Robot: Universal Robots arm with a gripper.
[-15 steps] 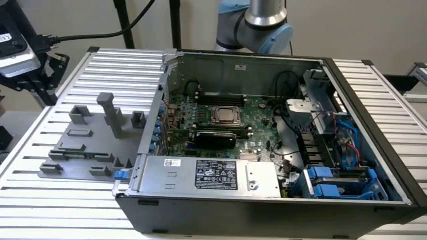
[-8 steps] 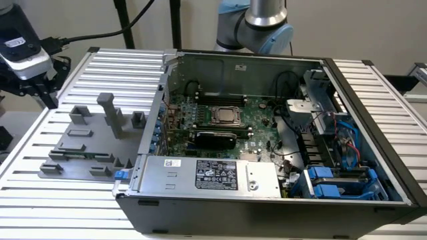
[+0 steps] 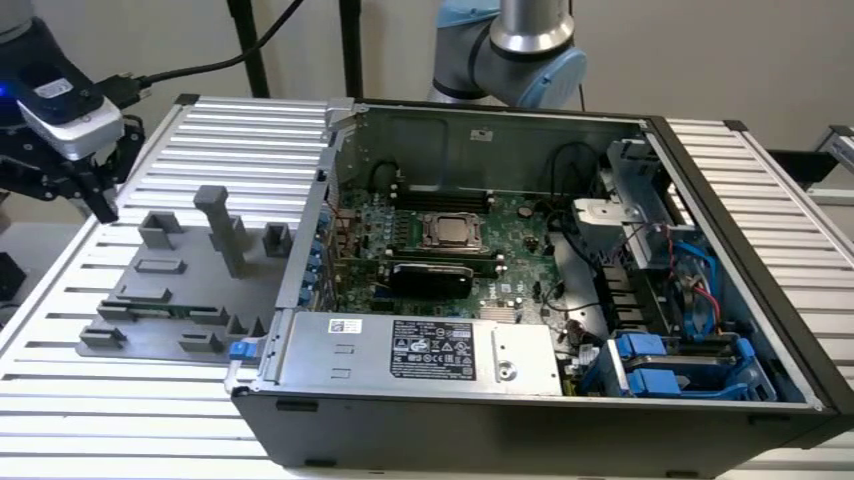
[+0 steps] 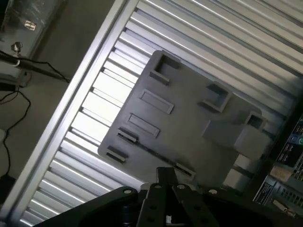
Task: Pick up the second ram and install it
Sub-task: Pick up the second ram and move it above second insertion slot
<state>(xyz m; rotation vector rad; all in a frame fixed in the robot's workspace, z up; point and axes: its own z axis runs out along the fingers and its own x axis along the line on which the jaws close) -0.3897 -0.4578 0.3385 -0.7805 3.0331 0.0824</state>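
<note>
One black tool (image 3: 96,195) at exterior view's left, hovering over bench edge, apart from fixture; jaws together. One grey plastic fixture plate (image 3: 174,285) with raised posts and slots, flat on bench. One second ram (image 3: 163,313), thin green stick, lying in slot row near fixture's front edge. One open black computer case (image 3: 534,435) just beside fixture, holding one green motherboard (image 3: 514,250) and one silver CPU socket (image 3: 451,230). Bench (image 3: 227,130): ribbed aluminium slats. Beige wall (image 3: 694,50) behind.
</note>
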